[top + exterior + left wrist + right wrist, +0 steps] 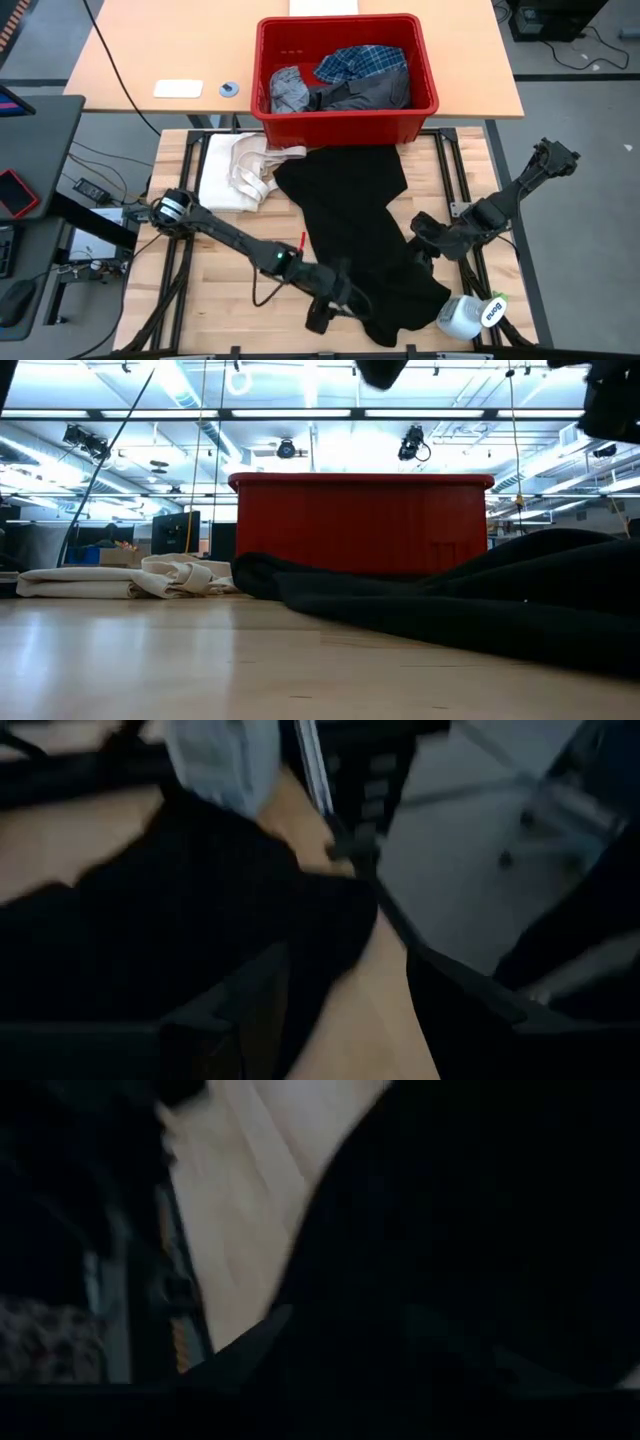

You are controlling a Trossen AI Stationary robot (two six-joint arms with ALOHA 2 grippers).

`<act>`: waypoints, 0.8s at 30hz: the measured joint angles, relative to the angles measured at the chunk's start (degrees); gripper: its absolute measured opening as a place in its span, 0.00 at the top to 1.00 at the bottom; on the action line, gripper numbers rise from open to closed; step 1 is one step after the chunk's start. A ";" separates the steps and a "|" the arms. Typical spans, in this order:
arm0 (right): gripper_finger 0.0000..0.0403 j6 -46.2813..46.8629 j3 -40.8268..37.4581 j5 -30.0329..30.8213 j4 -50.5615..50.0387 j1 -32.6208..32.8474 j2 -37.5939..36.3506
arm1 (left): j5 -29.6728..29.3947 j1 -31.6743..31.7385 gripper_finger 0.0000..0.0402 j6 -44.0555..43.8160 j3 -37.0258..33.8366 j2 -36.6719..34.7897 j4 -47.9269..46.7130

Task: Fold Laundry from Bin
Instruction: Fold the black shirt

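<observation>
1. Red bin sits at the far edge of the wooden table, mostly on the tan desk behind it. In the low view it is the red wall across the back.
2. Inside the bin: blue-and-white plaid shirt on top toward the far side, light grey garment at its left end, dark grey garment along the near wall.
3. Large black garment is out of the bin, spread on the table from just below the bin's near wall down to the near edge. Low view shows it as a dark mound across the right half.
4. Cream-white cloth with strap loops lies to the left of the black garment, touching its upper left edge; also seen at left in the low view.
5. Left gripper is raised above the near left edge of the black garment. Wrist view shows its fingers spread, black fabric below and beyond them; cannot tell if the fabric is actually pinched.
6. Right gripper is at the right edge of the black garment. Its wrist view is mostly black cloth; fingers too dark, cannot tell if apart or together.
7. White bottle with a white label and a green tip lies on the table at the near right corner, just beside the garment's hem.
</observation>
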 joint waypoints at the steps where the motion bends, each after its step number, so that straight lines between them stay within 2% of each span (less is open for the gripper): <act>1: 0.51 1.40 0.03 1.85 0.89 1.04 0.39 | -0.02 -0.30 0.48 -0.05 -0.06 0.91 0.05; 5: 0.51 10.87 0.03 8.85 1.16 4.21 1.37 | -0.46 -1.40 0.48 -4.27 0.20 4.59 2.62; 8: 0.51 17.25 0.03 9.96 1.47 6.22 1.51 | -2.22 -3.14 0.48 -3.89 3.66 8.73 3.74; 13: 0.51 24.42 0.05 11.17 3.90 9.34 1.49 | -3.21 -5.87 0.48 -2.91 19.49 18.92 -1.12; 18: 0.51 25.91 0.05 14.35 7.06 11.20 1.52 | -5.96 -6.14 0.48 0.65 37.68 29.09 -13.34; 21: 0.51 25.88 0.05 16.02 8.05 12.17 1.51 | -6.37 -5.66 0.48 4.34 44.04 33.06 -18.11; 24: 0.51 25.61 0.05 17.35 8.20 13.39 1.51 | -6.36 -4.92 0.48 5.97 45.56 35.46 -20.94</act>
